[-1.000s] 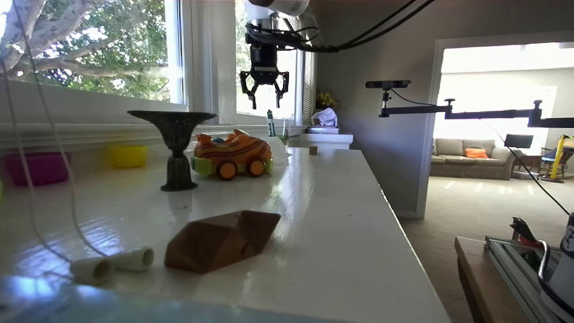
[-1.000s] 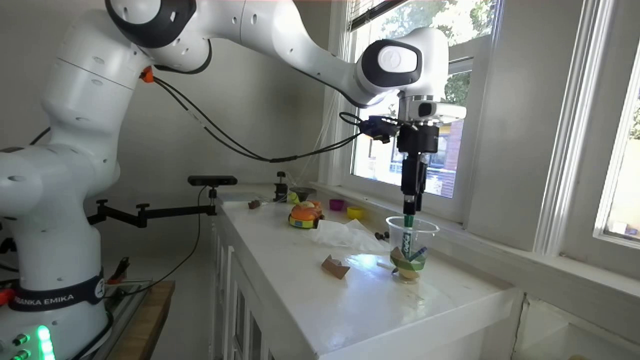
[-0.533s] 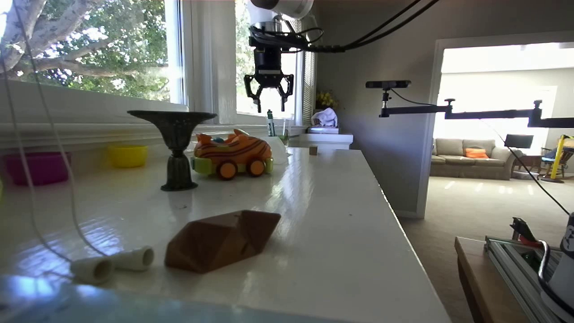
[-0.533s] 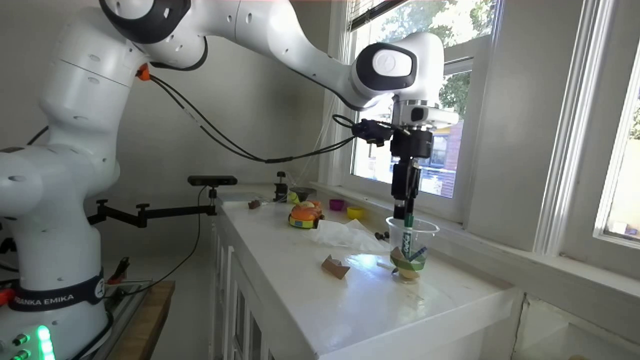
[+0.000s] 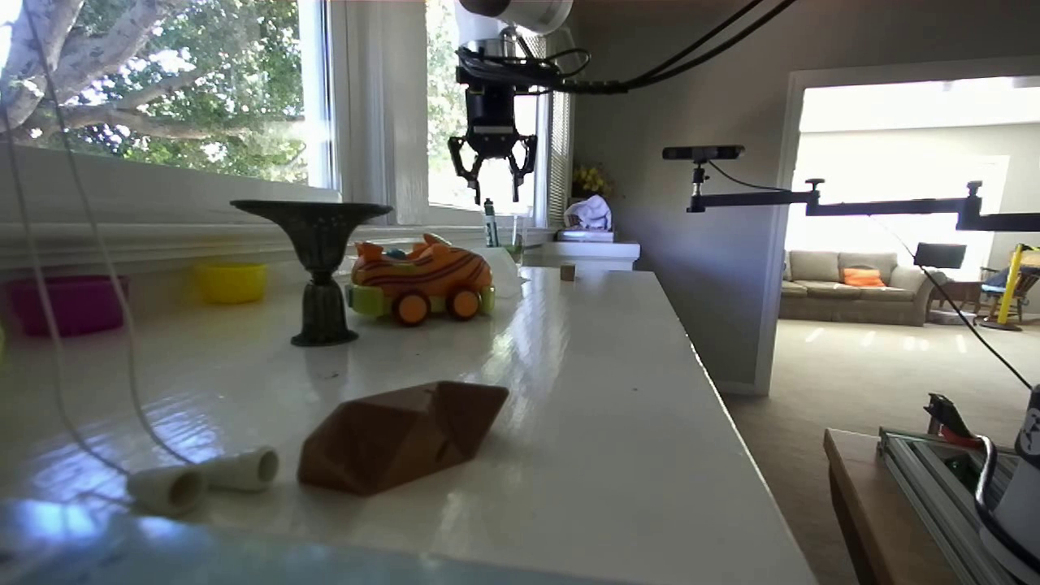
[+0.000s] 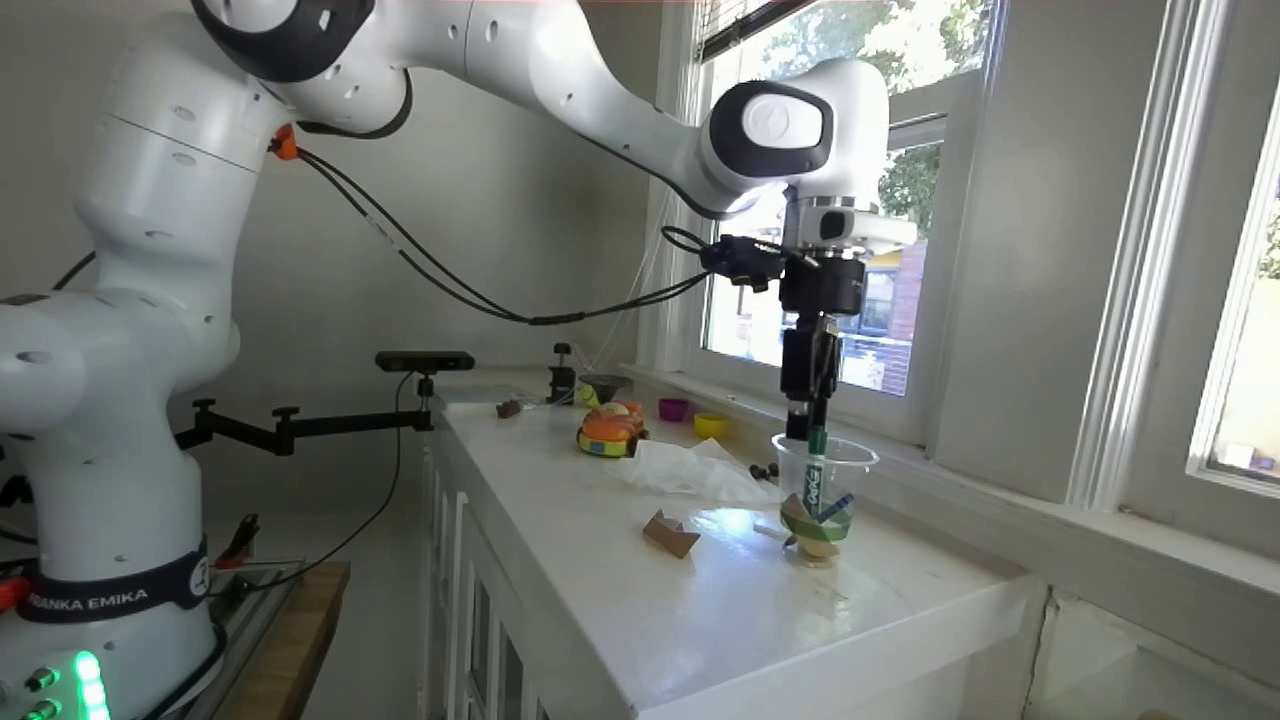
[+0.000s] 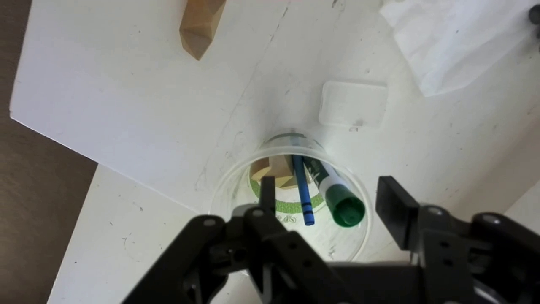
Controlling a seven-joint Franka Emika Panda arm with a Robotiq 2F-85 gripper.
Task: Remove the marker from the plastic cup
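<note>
The marker [image 7: 325,177], white and dark green with a green cap, leans inside the clear plastic cup [image 7: 369,221], cap up at the rim. In both exterior views the marker [image 6: 814,485] [image 5: 490,224] stands above the cup's rim; the cup [image 6: 858,462] is upright on the white counter. My gripper [image 7: 325,192] is open and empty, pointing down over the cup. In the wrist view one finger lies over the cup's inside, the other beyond its rim, with the cap between. In the exterior views the gripper [image 6: 808,432] [image 5: 496,198] is right by the cap; contact is unclear.
A blue crayon [image 7: 301,190] and wooden pieces [image 7: 278,166] share the cup. Near it are white paper [image 6: 695,472], a wooden block [image 6: 670,534] and a flat clear piece [image 7: 353,104]. The orange toy car [image 5: 422,280] and black stand [image 5: 323,268] are farther along.
My gripper has come down slightly and shifted sideways, leftward in one of the views and rightward in another, mostly before the last half second. It stays open. The marker and cup have not moved.
</note>
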